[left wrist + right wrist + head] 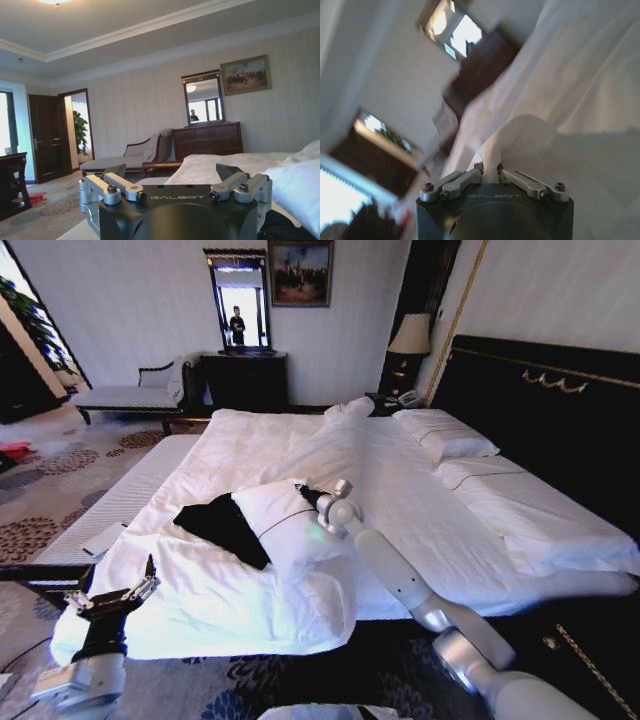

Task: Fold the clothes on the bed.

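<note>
On the bed (420, 530) your shirt (222, 526) lies toward the near left part, a black crumpled heap resting on the white duvet (250, 580), partly tucked under a white pillow beside it. You cannot read any lettering on it from the head view. Your right end effector (308, 494) reaches over the mid-bed, its fingers nearly together around a corner of the white pillow; in the right wrist view the tips (481, 169) sit close with cloth bunched between them, so it is gripping the pillow, just beside the shirt's far edge. Your left end effector (112, 596) hangs open off the bed's near left corner, apart from the shirt, fingers spread wide in the left wrist view. Left of the bed you have carpet (60, 480) as open room; pillows (445, 435) and headboard (540, 410) close the right side.
</note>
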Robot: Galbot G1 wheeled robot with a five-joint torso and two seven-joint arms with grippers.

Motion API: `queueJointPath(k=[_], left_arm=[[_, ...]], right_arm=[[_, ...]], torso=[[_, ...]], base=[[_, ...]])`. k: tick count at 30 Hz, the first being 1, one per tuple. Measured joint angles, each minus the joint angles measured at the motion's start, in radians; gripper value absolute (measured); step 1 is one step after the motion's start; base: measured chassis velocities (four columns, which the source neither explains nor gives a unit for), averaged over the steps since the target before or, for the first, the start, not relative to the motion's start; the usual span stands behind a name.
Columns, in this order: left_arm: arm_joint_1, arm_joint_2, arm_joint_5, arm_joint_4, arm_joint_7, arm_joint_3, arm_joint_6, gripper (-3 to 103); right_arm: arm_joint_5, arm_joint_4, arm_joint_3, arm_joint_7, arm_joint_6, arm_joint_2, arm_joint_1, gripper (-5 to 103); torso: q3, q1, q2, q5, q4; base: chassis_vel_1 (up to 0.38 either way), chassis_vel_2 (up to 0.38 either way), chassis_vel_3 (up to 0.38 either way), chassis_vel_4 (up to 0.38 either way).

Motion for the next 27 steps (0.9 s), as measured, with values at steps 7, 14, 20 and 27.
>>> queueJointPath(k=[7, 14, 20, 27], left_arm=[[-0.027, 0.021, -0.005, 0.021, 0.0, 0.028, 0.003, 100], [-0.065, 0.047, -0.018, 0.036, 0.001, 0.061, 0.009, 100], [-0.082, 0.068, -0.046, 0.036, 0.001, 0.065, 0.011, 100], [-0.118, 0.088, -0.073, 0.036, 0.001, 0.088, 0.024, 100]], right_arm=[[-0.049, 0.187, 0.161, -0.096, 0.155, -0.085, -0.198, 1], [-0.12, 0.345, 0.41, -0.12, 0.251, -0.139, -0.433, 1], [-0.154, 0.462, 0.554, -0.116, 0.282, -0.149, -0.572, 1], [-0.21, 0.629, 0.75, -0.102, 0.297, -0.021, -0.812, 1]], torso=[[0.0, 0.0, 0.0, 0.0001, -0.0003], [0.0, 0.0, 0.0, 0.0, 0.0001], [0.0, 0.0, 0.0, -0.0001, 0.0001], [0.0, 0.0, 0.0, -0.0001, 0.0001]], base=[[0.0, 0.0, 0.0, 0.0], [0.0, 0.0, 0.0, 0.0], [0.0, 0.0, 0.0, 0.0], [0.0, 0.0, 0.0, 0.0]])
